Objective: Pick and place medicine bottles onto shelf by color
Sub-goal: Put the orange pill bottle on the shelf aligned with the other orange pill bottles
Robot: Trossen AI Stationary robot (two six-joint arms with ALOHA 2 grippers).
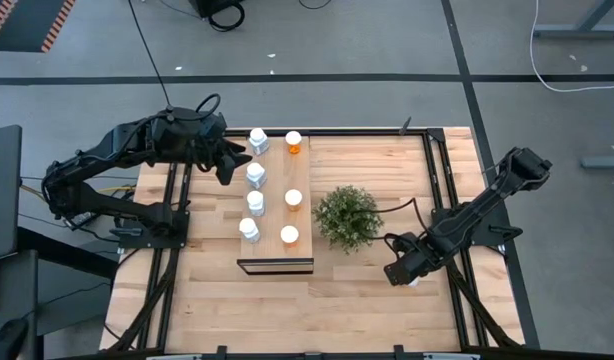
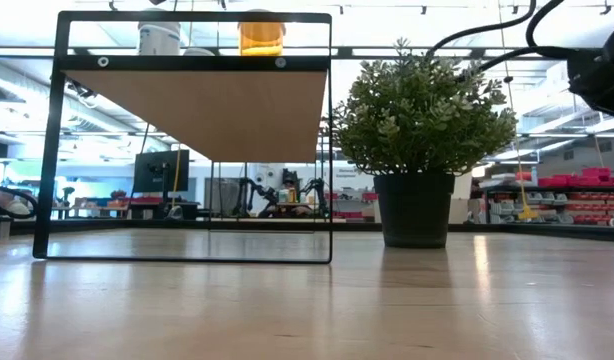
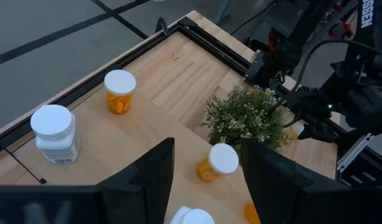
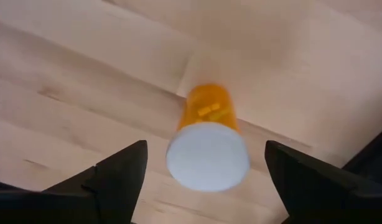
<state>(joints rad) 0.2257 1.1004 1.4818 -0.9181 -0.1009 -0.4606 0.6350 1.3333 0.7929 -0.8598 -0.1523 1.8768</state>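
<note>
- Near the desk's (image 1: 367,300) right side, we see our right end effector (image 4: 203,165) spread wide above an orange bottle (image 4: 206,146).
- Seven bottles stand on the shelf (image 1: 275,262).
- Our left end effector (image 3: 203,177) hovers there, half spread.

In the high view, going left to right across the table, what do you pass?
Left pincer → column of four white bottles on the shelf → column of three orange bottles → plant → right pincer, open.
</note>
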